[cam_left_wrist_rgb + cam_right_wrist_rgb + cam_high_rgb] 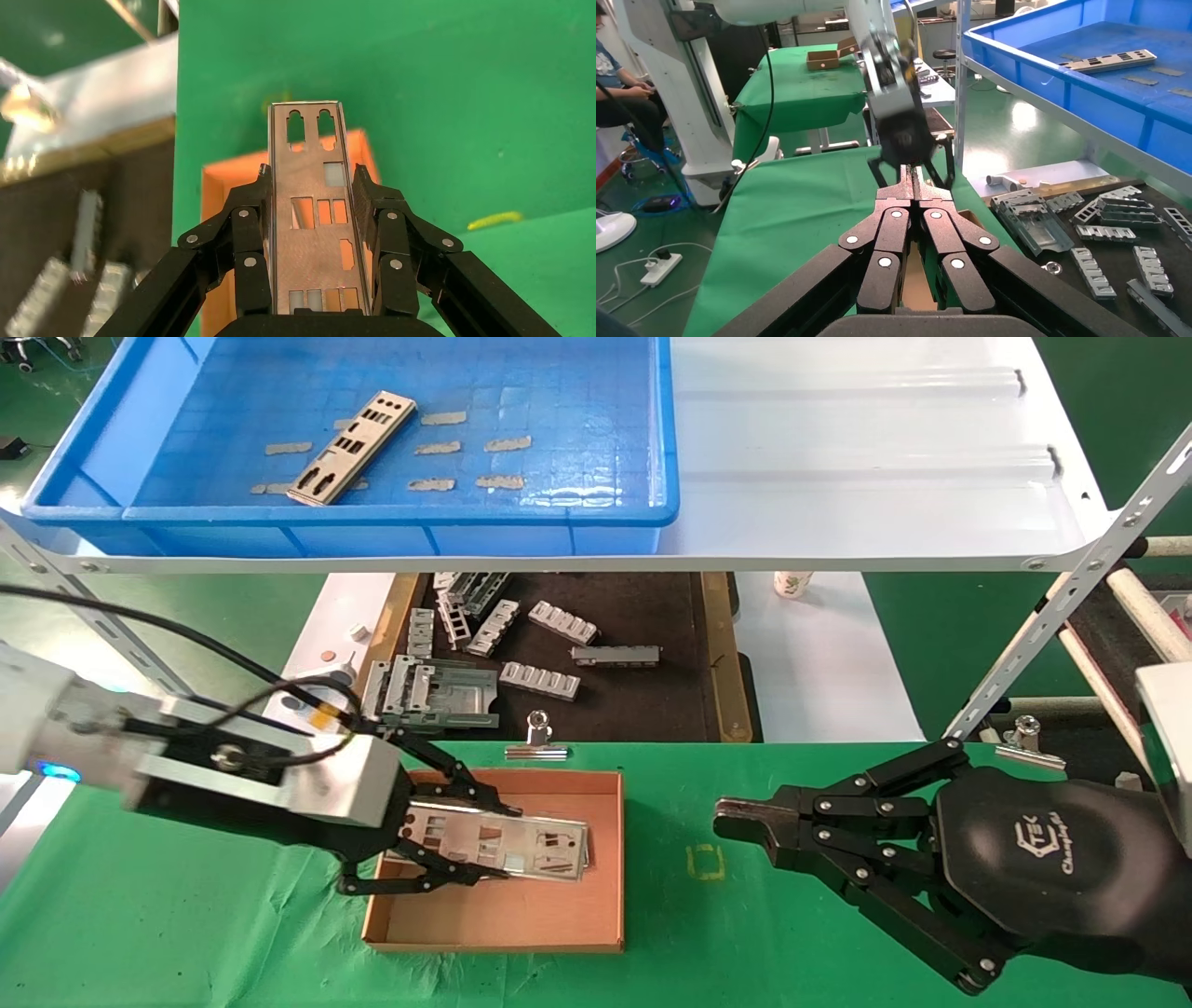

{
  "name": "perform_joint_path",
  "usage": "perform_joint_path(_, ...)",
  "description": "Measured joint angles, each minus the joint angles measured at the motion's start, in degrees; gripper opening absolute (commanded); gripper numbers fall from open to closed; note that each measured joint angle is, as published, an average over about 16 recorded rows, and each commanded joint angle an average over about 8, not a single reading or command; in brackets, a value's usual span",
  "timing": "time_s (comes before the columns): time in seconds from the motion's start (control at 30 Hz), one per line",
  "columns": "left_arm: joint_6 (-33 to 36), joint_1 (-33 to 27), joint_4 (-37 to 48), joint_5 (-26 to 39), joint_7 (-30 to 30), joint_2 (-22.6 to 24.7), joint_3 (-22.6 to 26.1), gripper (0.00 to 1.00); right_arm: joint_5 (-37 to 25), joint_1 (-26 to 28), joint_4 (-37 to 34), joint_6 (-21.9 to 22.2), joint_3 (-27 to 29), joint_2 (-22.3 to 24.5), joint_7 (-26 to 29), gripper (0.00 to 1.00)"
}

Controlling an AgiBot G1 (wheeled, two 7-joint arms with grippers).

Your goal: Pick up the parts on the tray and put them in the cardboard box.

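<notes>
**Carrying a plate over the cardboard box**

Gripping one of the parts by its two long edges, the left pincer holds the held plate flat above the cardboard box, its long axis running across the box. The left wrist view shows both fingers pressed against the plate's sides, so the pincer is clenched on it. An edge grip like this probably suits a thin, punched sheet that offers nothing to pinch from above, and keeping it level should let it settle flat on the box floor when released. Whether the plate already touches that floor I cannot tell; it appears to hang just over it.

Beside the box, to its right over the green counter, the right pincer sits idle with its fingertips pressed together, grasping nothing.

Beyond the box, on the raised white shelf, the tray has one remaining plate lying on its floor, so the task looks unfinished. Between box and shelf lies a dark mat strewn with ribbed brackets, which are not part of this job.
</notes>
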Motion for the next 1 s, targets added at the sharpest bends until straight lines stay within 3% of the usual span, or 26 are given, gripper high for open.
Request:
perform_joint_path(0.5, -9.55, 7.22, 5.57, 3.42, 2.45, 4.64, 2.01, 0.0, 0.0, 0.0, 0.0, 0.0, 0.0, 0.0, 0.0, 0.0)
perform_joint_path(1.0, -14.84, 9.29, 12.27, 4.17, 3.93, 9.49, 2.21, 0.0, 0.0, 0.0, 0.0, 0.0, 0.0, 0.0, 0.0, 0.0)
